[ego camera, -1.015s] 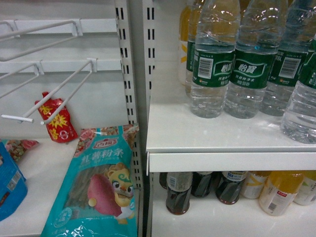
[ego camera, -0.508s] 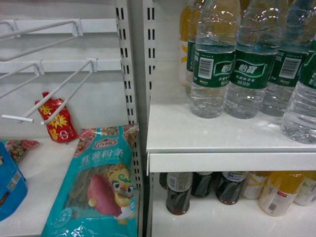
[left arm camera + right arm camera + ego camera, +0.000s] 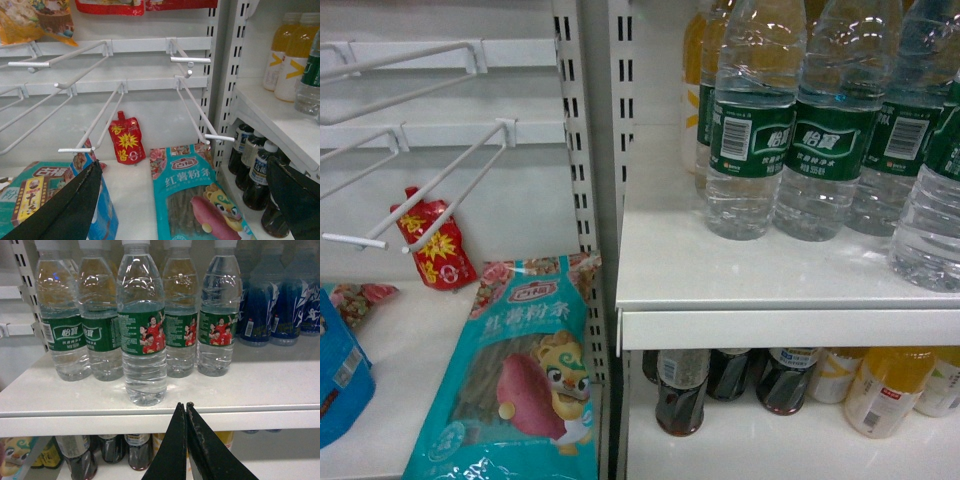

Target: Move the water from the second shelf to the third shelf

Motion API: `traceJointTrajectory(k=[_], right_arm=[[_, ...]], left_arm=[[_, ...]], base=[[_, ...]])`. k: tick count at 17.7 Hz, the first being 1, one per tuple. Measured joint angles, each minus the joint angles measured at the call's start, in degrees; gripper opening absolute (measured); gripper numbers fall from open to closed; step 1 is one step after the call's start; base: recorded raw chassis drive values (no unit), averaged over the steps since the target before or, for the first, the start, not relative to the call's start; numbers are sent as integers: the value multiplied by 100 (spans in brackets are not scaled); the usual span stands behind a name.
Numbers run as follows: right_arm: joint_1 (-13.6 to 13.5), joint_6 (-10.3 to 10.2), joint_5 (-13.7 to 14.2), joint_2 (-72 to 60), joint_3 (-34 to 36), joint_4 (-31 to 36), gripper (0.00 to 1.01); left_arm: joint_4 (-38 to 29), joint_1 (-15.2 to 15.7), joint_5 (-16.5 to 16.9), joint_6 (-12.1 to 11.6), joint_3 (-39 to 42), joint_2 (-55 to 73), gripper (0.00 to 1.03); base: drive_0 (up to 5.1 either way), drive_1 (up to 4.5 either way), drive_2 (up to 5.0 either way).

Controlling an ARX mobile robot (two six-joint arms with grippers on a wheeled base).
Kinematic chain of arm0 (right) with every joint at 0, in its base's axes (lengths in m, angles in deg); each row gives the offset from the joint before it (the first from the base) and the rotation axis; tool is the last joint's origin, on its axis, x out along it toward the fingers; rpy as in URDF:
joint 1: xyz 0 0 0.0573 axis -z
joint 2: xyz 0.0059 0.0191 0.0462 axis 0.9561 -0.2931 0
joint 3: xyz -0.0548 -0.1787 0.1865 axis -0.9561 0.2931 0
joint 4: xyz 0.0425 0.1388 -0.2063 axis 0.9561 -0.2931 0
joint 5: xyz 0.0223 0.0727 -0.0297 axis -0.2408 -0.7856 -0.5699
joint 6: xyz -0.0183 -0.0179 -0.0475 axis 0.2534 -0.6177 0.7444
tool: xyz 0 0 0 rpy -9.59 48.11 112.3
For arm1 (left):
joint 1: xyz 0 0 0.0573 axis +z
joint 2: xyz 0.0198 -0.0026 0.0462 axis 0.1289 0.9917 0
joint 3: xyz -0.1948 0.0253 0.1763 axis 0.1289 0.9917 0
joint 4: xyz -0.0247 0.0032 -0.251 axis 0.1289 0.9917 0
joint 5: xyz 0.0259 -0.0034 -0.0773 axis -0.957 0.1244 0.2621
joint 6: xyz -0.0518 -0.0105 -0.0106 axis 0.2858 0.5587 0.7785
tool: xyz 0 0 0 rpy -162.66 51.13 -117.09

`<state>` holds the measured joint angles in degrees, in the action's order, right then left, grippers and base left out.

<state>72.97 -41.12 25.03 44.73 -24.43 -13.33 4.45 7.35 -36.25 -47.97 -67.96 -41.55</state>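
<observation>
Several clear water bottles (image 3: 752, 130) with dark green labels stand on a white shelf (image 3: 770, 275) at the upper right of the head view. In the right wrist view one water bottle (image 3: 144, 340) stands in front of the row, close to the shelf's front edge (image 3: 240, 417). My right gripper (image 3: 183, 405) is shut and empty, its tips level with that edge, just right of and below the front bottle. My left gripper (image 3: 183, 162) is open wide with nothing in it, off to the left before the snack bay. Neither gripper shows in the head view.
Dark cola bottles (image 3: 682, 390) and yellow drink bottles (image 3: 885, 390) fill the shelf below. Blue bottles (image 3: 280, 305) stand right of the water. A slotted upright (image 3: 582, 150) divides the bays. Left are wire hooks (image 3: 195, 100), a teal noodle bag (image 3: 520, 380), a red pouch (image 3: 428, 240) and a blue box (image 3: 102, 220).
The red pouch has not moved. The bottles and shelves stand as before.
</observation>
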Motion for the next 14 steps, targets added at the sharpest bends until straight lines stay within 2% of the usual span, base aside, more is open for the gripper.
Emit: traceJointTrajectory(k=[7, 8, 14], right_arm=[[0, 0, 2, 0, 0, -24, 2], [0, 2, 2, 0, 0, -24, 7], [0, 2, 2, 0, 0, -24, 82]], left_arm=[[-4, 0, 0, 0, 0, 0, 98], [-4, 0, 0, 0, 0, 0, 98], [-4, 0, 0, -2, 0, 0, 98]], base=[[0, 0, 0], [0, 0, 0], [0, 0, 0]])
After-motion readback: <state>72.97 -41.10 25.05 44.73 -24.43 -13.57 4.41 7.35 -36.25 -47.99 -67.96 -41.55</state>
